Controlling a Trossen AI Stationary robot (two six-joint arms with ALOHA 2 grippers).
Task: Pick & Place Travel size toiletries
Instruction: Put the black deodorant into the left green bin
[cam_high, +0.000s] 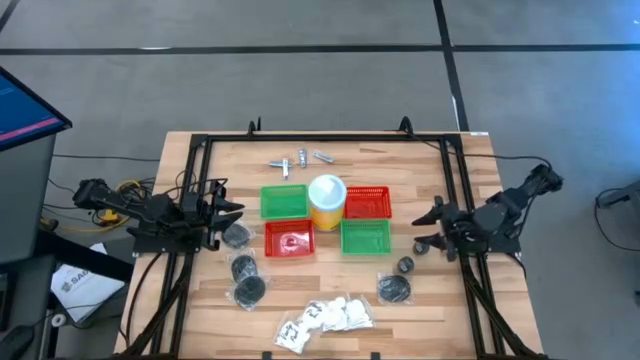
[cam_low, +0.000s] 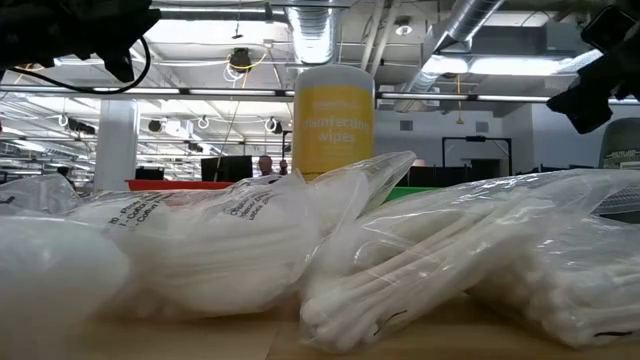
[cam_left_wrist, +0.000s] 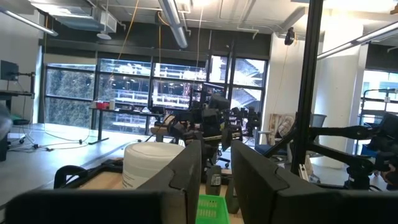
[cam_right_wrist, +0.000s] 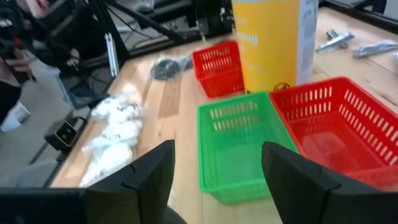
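The toiletries lie loose on the wooden table. White pieces in printed packets (cam_high: 325, 317) sit near the near edge and fill the low view (cam_low: 300, 250). Dark round pieces in clear bags (cam_high: 243, 268) lie left of the baskets, with more (cam_high: 394, 289) to the right. Small silvery metal pieces (cam_high: 300, 160) rest near the far edge. My left gripper (cam_high: 232, 209) (cam_left_wrist: 216, 180) hovers open above the table's left side, beside one dark bag (cam_high: 237, 235). My right gripper (cam_high: 425, 220) (cam_right_wrist: 217, 174) hangs open at the right, facing the green basket (cam_right_wrist: 239, 146).
Four mesh baskets stand mid-table: green (cam_high: 285, 200) and red (cam_high: 367, 203) at the back, red (cam_high: 289, 241) and green (cam_high: 365, 238) in front. A yellow cup with white lid (cam_high: 327, 198) stands between them. A black frame (cam_high: 330, 137) rims the table.
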